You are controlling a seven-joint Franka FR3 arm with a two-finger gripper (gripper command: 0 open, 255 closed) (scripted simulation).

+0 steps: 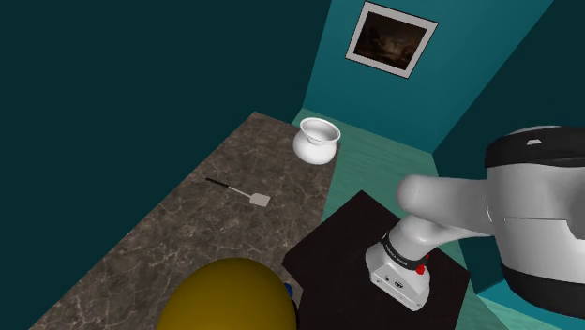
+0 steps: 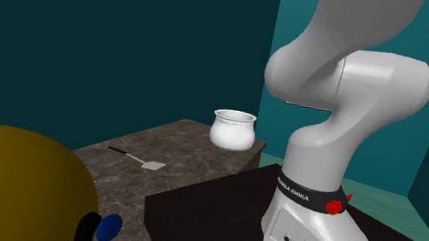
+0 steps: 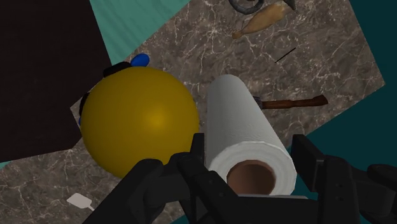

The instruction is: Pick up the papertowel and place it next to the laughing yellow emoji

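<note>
A white paper towel roll (image 3: pixel 245 130) with a brown cardboard core lies lengthwise between my black fingers. My gripper (image 3: pixel 251 156) is shut on it, one finger pressed against each side of the roll near its open end. Right beside the roll sits the big yellow ball of the emoji (image 3: pixel 139 119), showing its plain back, with a blue part (image 3: pixel 140 60) and dark bits at its far edge. The same yellow ball (image 1: pixel 230 295) sits at the near end of the dark marbled counter (image 1: pixel 169 225) in the shoulder view. It appears again, yellow ball (image 2: pixel 4 189), at the second exterior view's lower left.
A white pot (image 1: pixel 316 141) stands at the counter's far end, with a small spatula (image 1: pixel 246 192) lying mid-counter. Beyond the roll lie a brown-handled knife (image 3: pixel 292 102) and a tan object (image 3: pixel 264 19). The black stand (image 1: pixel 347 248) borders the counter. Teal walls close in around it.
</note>
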